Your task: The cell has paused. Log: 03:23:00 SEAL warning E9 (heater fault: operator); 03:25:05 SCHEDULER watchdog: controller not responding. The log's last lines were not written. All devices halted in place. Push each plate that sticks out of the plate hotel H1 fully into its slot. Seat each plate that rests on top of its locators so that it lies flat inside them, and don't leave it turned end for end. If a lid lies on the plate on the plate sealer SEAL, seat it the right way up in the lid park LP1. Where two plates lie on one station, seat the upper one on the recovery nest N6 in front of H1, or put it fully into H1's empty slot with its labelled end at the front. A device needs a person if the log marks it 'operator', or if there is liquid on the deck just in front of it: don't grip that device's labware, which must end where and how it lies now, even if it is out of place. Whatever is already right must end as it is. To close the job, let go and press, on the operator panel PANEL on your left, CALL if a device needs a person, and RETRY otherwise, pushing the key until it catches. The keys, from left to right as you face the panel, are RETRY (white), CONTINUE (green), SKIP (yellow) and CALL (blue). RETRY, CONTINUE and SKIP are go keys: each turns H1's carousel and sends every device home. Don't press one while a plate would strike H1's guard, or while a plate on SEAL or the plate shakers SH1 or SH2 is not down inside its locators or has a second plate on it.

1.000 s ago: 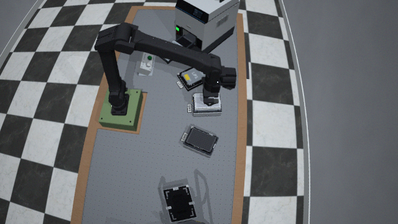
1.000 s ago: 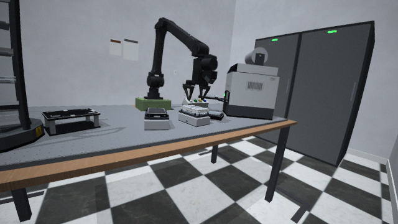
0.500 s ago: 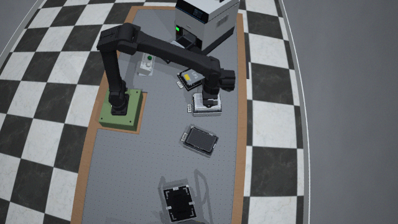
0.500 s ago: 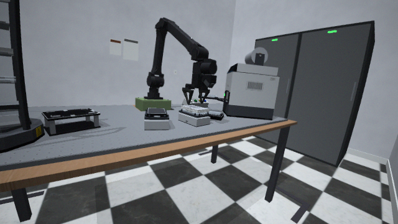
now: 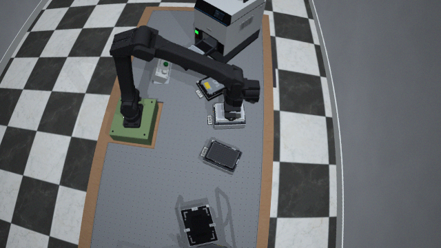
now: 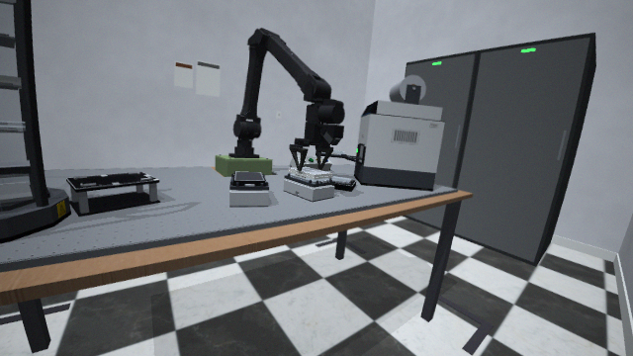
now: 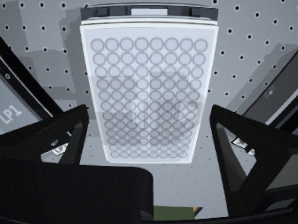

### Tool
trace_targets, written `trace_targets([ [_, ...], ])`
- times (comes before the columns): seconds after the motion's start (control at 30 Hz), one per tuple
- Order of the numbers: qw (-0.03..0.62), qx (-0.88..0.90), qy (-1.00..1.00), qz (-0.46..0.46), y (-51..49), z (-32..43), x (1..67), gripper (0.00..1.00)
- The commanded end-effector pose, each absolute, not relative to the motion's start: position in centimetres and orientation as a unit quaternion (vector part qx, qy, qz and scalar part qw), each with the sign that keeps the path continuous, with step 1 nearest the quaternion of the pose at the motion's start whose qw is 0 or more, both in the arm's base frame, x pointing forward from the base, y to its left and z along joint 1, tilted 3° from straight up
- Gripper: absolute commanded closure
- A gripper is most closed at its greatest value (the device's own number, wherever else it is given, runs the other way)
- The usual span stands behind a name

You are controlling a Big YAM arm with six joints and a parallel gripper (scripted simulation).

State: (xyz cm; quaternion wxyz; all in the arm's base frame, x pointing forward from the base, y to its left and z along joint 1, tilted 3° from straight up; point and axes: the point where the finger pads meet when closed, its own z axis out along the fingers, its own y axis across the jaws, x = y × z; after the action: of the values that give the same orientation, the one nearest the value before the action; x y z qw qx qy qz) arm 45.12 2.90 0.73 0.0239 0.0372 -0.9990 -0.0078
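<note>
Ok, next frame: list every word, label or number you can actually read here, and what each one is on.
"LP1": on the dark lid park at the wrist view's left edge.
Barcode-style label on the sealer's side: too blurred to read.
Small white tags beside the stations: too small to read.
Two wall sheets: no legible text.

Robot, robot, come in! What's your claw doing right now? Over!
Gripper open, holding nothing. Hanging right above the clear well plate on its white station, fingers either side. Nothing in the way between fingers and plate.
</note>
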Motion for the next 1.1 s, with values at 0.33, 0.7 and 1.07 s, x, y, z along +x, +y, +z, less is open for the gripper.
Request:
trace_targets([
  [0.33,0.021,0.038,-0.999,-0.008,3.6,-1.1,45.2,0.0],
  [0.7,0.007,0.037,-0.999,-0.008,3.1,0.2,46.4,0.04],
  [1.07,0.007,0.037,-0.999,-0.008,3.1,0.2,46.4,0.16],
])
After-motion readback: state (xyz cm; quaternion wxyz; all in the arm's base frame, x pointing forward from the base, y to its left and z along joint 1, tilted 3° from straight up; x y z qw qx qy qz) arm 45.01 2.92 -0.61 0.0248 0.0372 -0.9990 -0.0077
